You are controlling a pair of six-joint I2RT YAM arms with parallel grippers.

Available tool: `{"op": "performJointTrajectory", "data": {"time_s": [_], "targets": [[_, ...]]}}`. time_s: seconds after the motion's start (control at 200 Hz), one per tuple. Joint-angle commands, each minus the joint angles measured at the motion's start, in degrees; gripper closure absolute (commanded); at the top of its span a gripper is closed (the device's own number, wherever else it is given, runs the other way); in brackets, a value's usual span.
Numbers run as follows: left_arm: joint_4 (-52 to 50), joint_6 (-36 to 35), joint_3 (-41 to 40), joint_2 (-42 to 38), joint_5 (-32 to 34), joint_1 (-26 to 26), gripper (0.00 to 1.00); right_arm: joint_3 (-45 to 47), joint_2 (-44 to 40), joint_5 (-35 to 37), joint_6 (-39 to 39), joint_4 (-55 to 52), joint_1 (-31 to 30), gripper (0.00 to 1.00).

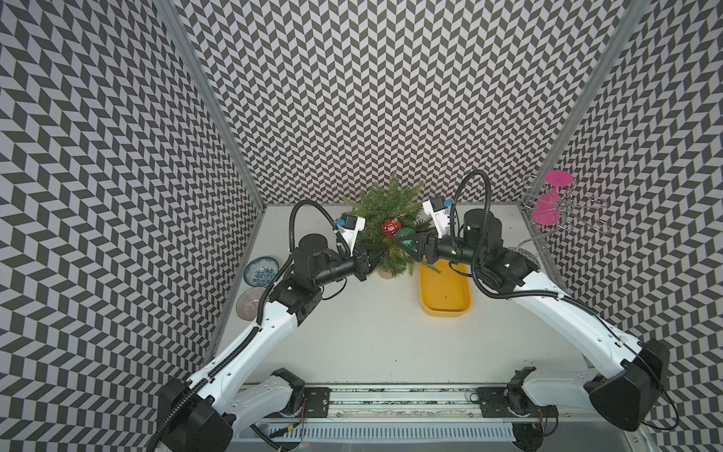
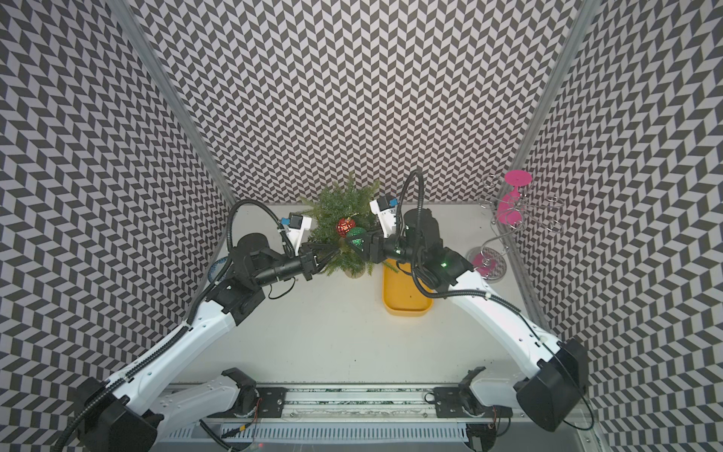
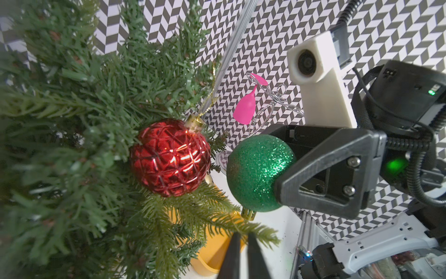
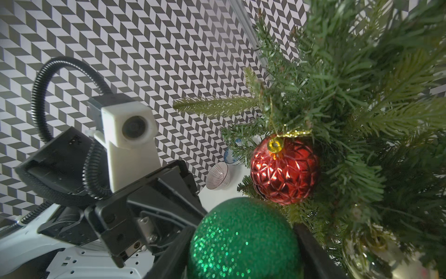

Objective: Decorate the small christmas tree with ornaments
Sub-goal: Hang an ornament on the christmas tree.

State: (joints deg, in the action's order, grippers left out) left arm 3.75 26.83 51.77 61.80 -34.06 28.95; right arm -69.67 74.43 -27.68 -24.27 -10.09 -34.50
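Note:
The small christmas tree [image 1: 385, 213] stands at the back of the table on a pale pot [image 1: 385, 273]. A red faceted ornament [image 1: 391, 227] [image 3: 170, 157] hangs from a branch by a gold cord. My right gripper [image 4: 243, 228] is shut on the green glitter ornament [image 1: 406, 239] [image 4: 243, 241] and holds it against the tree just beside the red one. A gold ornament [image 4: 370, 246] shows blurred, low among the branches. From the other side, my left gripper [image 3: 243, 235] [image 1: 380, 256] reaches into the lower branches. Its jaws stand a narrow gap apart, with a branch tip lying across their ends.
A yellow tray [image 1: 446, 305] lies under my right wrist, right of the pot. Two bowls [image 1: 261, 270] [image 1: 250, 304] sit by the left wall. Pink wine glasses [image 1: 547, 203] hang on a wire rack at the back right corner.

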Motion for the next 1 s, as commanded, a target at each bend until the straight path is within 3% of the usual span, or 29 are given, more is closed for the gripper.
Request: {"op": "performJointTrajectory", "data": {"time_s": [0.0, 0.215, 0.556, 0.846, 0.996], "targets": [[0.6, 0.0, 0.5, -1.4, 0.4, -0.2, 0.72, 1.0, -2.6, 0.0, -1.3, 4.5, 0.2, 0.39], [-0.8, -0.4, 2.0, -2.0, 1.9, 1.2, 0.69, 2.3, -3.3, -0.8, -2.5, 5.9, 0.2, 0.39], [-4.7, -4.1, 4.7, -1.8, 9.9, 5.1, 0.61, 3.1, -3.8, -1.5, -3.4, 7.0, 0.2, 0.39], [-6.2, -4.1, 6.1, -0.2, 13.7, 5.7, 0.7, 3.4, -4.3, -1.9, -3.5, 7.2, 0.1, 0.39], [-6.0, -4.1, 5.8, -0.2, 13.1, 6.0, 0.62, 3.3, -4.5, -1.6, -3.5, 7.1, 0.2, 0.39]]}}
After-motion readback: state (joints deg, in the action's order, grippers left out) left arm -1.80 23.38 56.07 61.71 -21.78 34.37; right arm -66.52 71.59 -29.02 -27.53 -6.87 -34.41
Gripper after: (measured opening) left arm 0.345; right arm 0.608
